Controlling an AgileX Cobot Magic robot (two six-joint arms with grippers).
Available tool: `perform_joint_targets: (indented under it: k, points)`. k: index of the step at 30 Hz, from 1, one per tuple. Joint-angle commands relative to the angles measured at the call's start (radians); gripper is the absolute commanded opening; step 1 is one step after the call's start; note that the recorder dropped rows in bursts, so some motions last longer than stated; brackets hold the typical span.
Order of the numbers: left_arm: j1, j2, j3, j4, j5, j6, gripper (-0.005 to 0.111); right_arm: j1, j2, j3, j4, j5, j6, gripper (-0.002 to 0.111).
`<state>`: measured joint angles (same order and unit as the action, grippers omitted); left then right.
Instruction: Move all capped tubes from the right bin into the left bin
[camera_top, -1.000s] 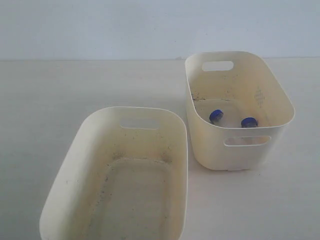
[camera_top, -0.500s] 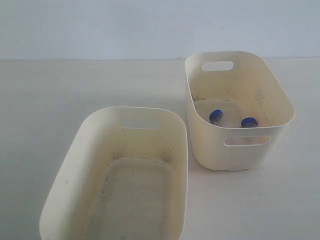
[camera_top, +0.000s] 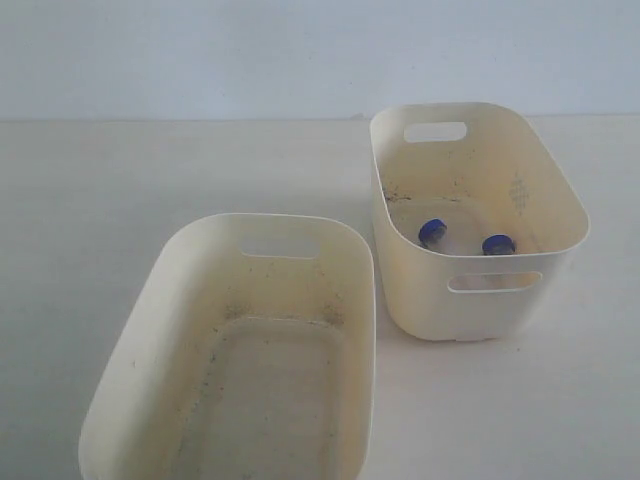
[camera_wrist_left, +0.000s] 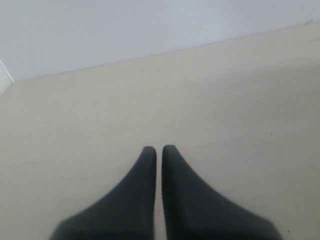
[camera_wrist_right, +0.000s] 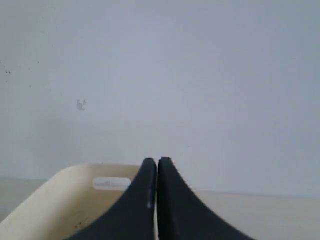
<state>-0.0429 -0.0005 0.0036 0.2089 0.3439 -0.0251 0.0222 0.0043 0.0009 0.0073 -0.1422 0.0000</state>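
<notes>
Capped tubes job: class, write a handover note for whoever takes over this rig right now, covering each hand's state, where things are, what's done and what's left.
Left hand: shut, empty, over the table.
Right hand: shut, empty.
Right bin: two blue-capped tubes show inside; its near wall may hide more.
Left bin: no tubes visible in it.
Done: nothing transferred yet.
Left: carry every tube from the right bin to the left bin.
</notes>
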Motion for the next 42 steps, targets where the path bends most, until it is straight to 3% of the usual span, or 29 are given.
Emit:
perform_joint_targets:
  k: [1, 5, 8, 14, 18, 22, 25, 28, 30, 34, 35, 42]
  points:
    - [-0.001, 0.0, -0.004, -0.003, -0.003, -0.01, 0.004, -0.003, -0.004, -0.001, -0.007, -0.197, 0.049, 0.0]
    - [-0.001, 0.0, -0.004, -0.003, -0.003, -0.01, 0.004, -0.003, 0.011, -0.183, -0.007, -0.007, 0.007, 0.0]
    - [-0.001, 0.0, -0.004, -0.003, -0.003, -0.01, 0.004, -0.003, 0.184, -0.38, -0.007, 0.229, 0.006, 0.0]
    - [-0.001, 0.0, -0.004, -0.003, -0.003, -0.01, 0.004, -0.003, 0.516, -0.605, -0.013, 0.659, 0.008, 0.0]
    - [-0.001, 0.0, -0.004, -0.003, -0.003, -0.01, 0.004, -0.003, 0.669, -0.65, -0.013, 0.62, 0.008, 0.0]
    - [-0.001, 0.0, -0.004, -0.003, -0.003, -0.01, 0.004, -0.003, 0.804, -0.652, -0.007, 0.431, 0.008, 0.0]
    - [-0.001, 0.0, -0.004, -0.003, -0.003, -0.01, 0.004, -0.003, 0.847, -0.652, -0.007, 0.414, 0.045, 0.0]
    - [-0.001, 0.0, -0.004, -0.003, -0.003, -0.01, 0.004, -0.003, 0.895, -0.652, 0.069, 0.284, 0.096, 0.0]
    - [-0.001, 0.0, -0.004, -0.003, -0.003, -0.01, 0.004, 0.006, 0.933, -0.677, 0.077, 0.307, 0.092, 0.0]
    - [-0.001, 0.0, -0.004, -0.003, -0.003, -0.01, 0.004, 0.11, 1.077, -0.892, 0.077, 0.593, 0.024, 0.0]
    - [-0.001, 0.0, -0.004, -0.003, -0.003, -0.01, 0.004, 0.132, 1.141, -1.011, 0.077, 0.718, 0.057, 0.0]
    - [-0.001, 0.0, -0.004, -0.003, -0.003, -0.01, 0.004, 0.139, 1.434, -1.43, 0.06, 1.207, 0.186, 0.0]
